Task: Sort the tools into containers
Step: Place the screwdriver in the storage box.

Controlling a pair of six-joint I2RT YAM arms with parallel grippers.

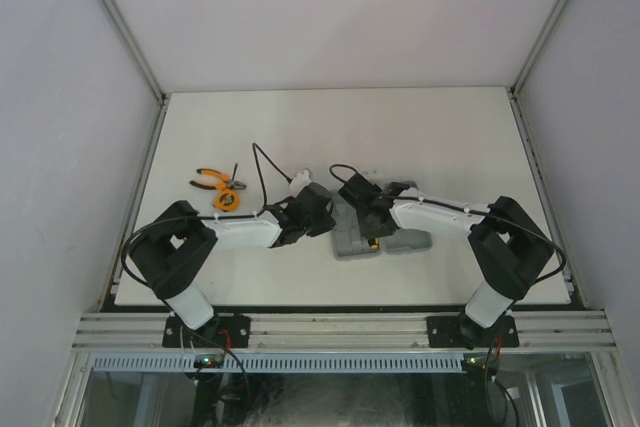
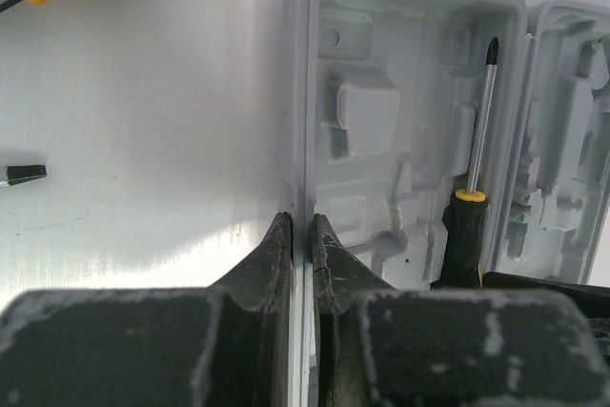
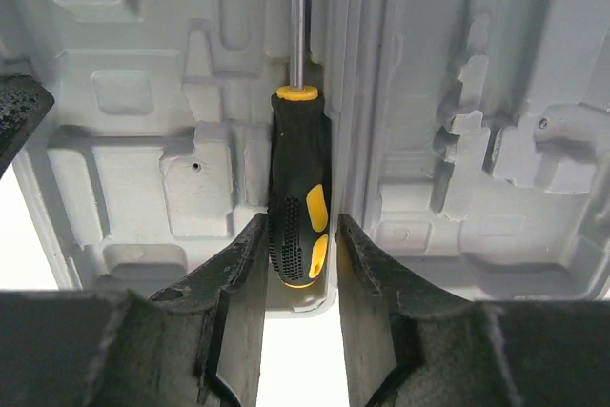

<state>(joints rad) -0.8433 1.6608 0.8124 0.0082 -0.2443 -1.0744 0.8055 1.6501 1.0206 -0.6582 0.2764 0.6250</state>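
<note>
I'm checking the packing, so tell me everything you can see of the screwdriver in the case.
The screwdriver has a black handle with yellow patches, a yellow collar, a metal shaft and a dark cross tip. It lies flat in a slot of the open grey case, beside the hinge. The right tool straddles its butt, open.

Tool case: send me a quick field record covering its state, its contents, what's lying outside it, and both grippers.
case: tool case open flat, both moulded halves facing up
inside: one yellow-and-black screwdriver lying in a slot beside the hinge, handle end nearest the arms
outside: orange-handled pliers and orange tape measure on the table, left of the case
left gripper: closed on the case's left rim
right gripper: fingers either side of the screwdriver handle; grip unclear
</note>
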